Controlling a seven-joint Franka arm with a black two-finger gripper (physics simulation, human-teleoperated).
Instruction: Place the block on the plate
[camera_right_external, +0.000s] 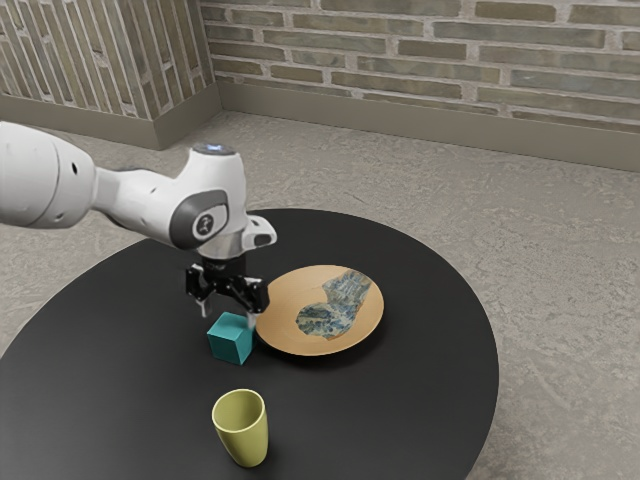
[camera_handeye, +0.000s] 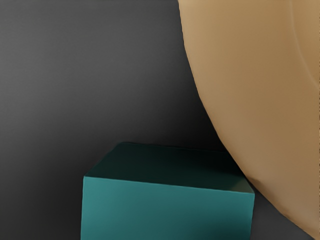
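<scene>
- Your end effector (camera_right_external: 228, 315) stands open, fingers apart, over the teal block (camera_right_external: 231, 341).
- You have the block on the black desk (camera_right_external: 120, 350), just beside the plate (camera_right_external: 285, 318) and off it.
- You will note a yellow-green cup (camera_right_external: 244, 430) upright on the desk, apart from both block and plate.

Just below the parted jaws, the block (camera_right_external: 230, 341) stood in the way. To their exterior view's right, the plate (camera_right_external: 279, 328) crowded close; to their left there, the tabletop (camera_right_external: 130, 320) offered passage. Beyond the block from them, a cup (camera_right_external: 246, 439) blocked some room.
</scene>
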